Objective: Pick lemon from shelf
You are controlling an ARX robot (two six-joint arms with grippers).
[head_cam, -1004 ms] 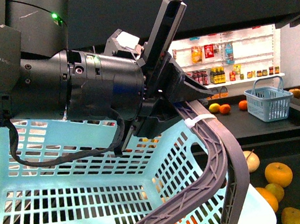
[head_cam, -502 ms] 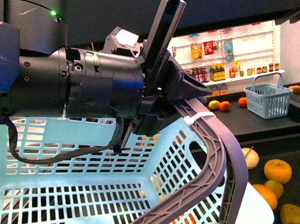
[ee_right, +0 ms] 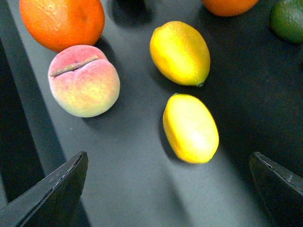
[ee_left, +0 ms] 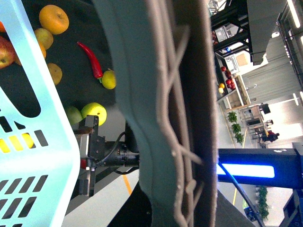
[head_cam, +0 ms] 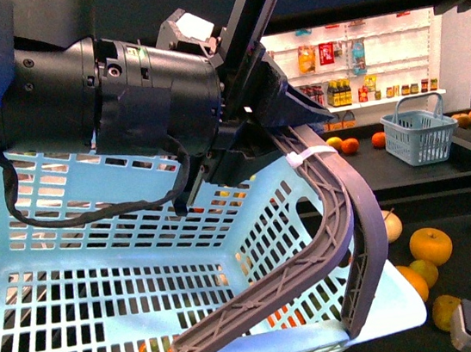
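Right tool (ee_right: 166, 158) hangs spread wide over the black flat shelf (ee_right: 118, 189). Left tool (head_cam: 285, 126) carries the pale blue plastic basket (head_cam: 384, 313); I cannot tell its grip. Two yellow oval lemons (ee_right: 191, 128) (ee_right: 180, 53) lie just beside the pink round peach (ee_right: 84, 80). One lemon could roll away if a finger (ee_right: 52, 194) bumps it, since both lie close. I count two lemons, one peach, two oranges (ee_right: 61, 21) (ee_right: 229, 4), one green fruit (ee_right: 287, 19).
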